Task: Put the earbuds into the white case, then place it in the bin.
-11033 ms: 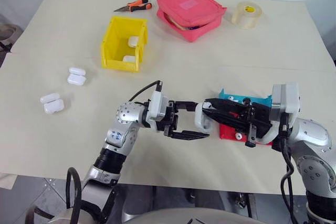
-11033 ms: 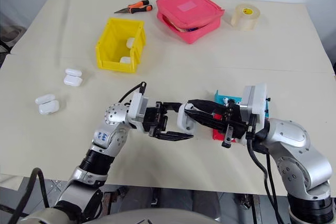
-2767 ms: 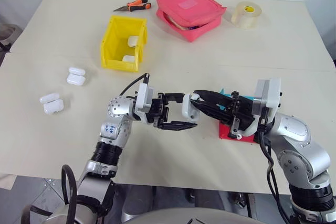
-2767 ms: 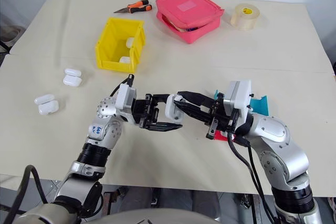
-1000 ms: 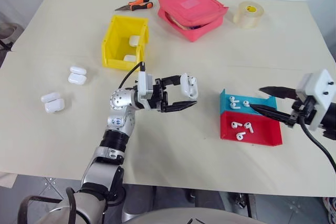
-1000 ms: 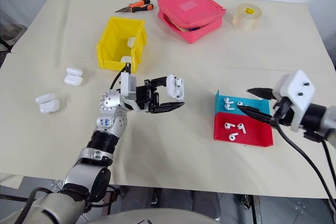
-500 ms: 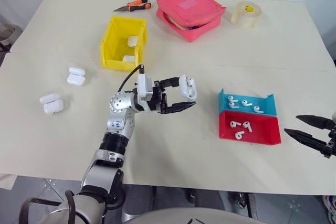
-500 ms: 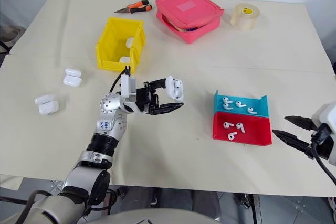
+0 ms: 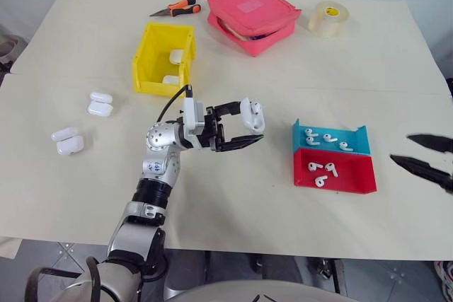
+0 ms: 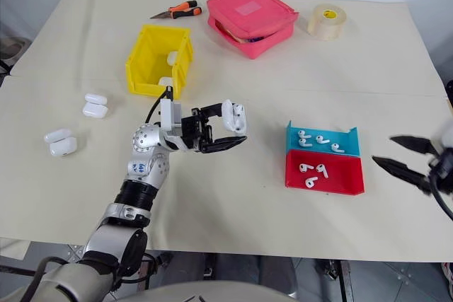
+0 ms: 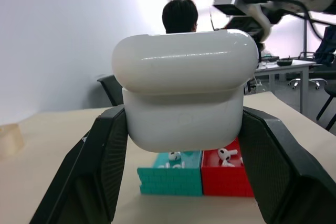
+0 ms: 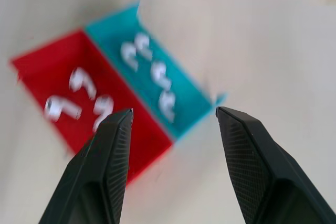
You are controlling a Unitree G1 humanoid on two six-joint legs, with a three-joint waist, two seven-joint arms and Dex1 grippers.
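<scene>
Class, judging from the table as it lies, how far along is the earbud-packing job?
Done: two cases lie in the yellow bin.
In hand: the left hand holds a white case, lid open, one earbud in it; the right hand hangs open beside the trays.
Left: putting in its second earbud, shutting and binning it, then the other earbuds in the trays and two open cases.

The left arm rises from the bottom edge toward twelve o'clock, then bends at the wrist so the left gripper [image 9: 246, 130] points to three o'clock, tilted slightly upward, its two black fingers [image 11: 100, 166] clamped on a white case [image 9: 252, 114]. The right gripper [image 9: 425, 153] enters from the three o'clock edge, pointing to nine o'clock, its fingers [image 12: 107, 156] spread apart and empty.
</scene>
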